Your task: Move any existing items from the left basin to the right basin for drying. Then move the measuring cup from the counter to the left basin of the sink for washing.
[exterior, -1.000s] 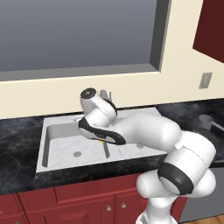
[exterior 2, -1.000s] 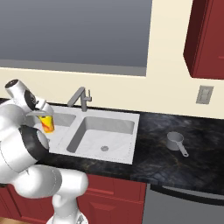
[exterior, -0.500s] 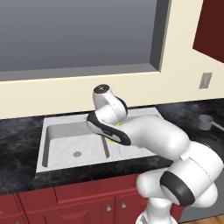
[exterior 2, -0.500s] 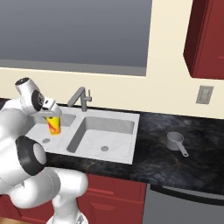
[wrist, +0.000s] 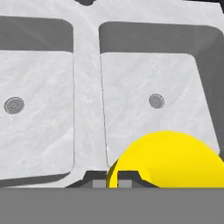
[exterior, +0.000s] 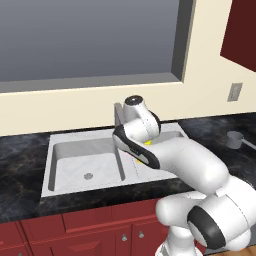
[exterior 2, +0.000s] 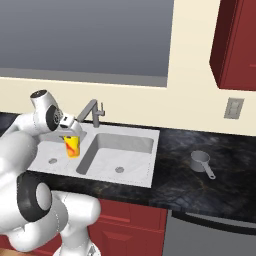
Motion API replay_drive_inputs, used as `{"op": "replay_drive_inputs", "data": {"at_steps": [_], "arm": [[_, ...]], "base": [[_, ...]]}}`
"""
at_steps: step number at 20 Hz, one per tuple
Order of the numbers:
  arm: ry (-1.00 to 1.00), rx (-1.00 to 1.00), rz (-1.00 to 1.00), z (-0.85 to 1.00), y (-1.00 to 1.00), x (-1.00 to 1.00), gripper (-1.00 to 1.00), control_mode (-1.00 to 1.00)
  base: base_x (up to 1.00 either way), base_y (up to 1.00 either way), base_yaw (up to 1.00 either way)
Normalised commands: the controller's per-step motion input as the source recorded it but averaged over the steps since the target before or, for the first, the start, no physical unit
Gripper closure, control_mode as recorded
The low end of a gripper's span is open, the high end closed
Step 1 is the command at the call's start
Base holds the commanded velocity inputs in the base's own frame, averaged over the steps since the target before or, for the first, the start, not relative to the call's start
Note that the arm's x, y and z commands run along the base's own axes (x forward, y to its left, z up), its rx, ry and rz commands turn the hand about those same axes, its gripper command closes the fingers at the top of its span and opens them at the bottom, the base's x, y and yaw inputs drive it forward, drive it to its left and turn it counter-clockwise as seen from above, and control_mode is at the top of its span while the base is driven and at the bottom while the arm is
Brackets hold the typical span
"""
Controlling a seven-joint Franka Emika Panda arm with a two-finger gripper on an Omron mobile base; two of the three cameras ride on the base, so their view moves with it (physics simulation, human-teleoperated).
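The yellow cup with a red-orange mark hangs in the air over the sink, held by my gripper, which is shut on it. In the right base view it hangs near the divider, over the inner side of the left basin. Through the hand view the cup fills the lower right, above the near part of the right basin, with the left basin beside it. Only a yellow sliver of the cup peeks out behind my arm. The grey measuring cup sits on the black counter, right of the sink.
A grey faucet rises behind the divider, close to my hand. The right basin and left basin hold nothing else. Red cabinets run below the counter; the measuring cup lies far right.
My arm has swung to the right over the sink, carrying the yellow cup from above the left basin's outer side toward the divider.
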Motion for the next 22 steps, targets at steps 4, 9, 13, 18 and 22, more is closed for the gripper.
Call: {"op": "replay_drive_inputs", "data": {"at_steps": [4, 9, 13, 18, 22], "arm": [[0.00, 0.00, 0.00, 0.00, -0.50, -0.09, 1.00, -1.00], [0.00, 0.00, 0.00, 0.00, -0.50, -0.04, 1.00, -1.00], [0.00, 0.00, 0.00, 0.00, -0.54, 0.00, 1.00, -1.00], [0.00, 0.00, 0.00, 0.00, -0.51, 0.00, 1.00, -1.00], [0.01, 0.02, 0.00, -0.08, -0.46, 0.01, 1.00, -1.00]], "base": [[0.00, 0.00, 0.00], [0.00, 0.00, 0.00], [0.00, 0.00, 0.00], [0.00, 0.00, 0.00], [0.00, 0.00, 0.00]]}}
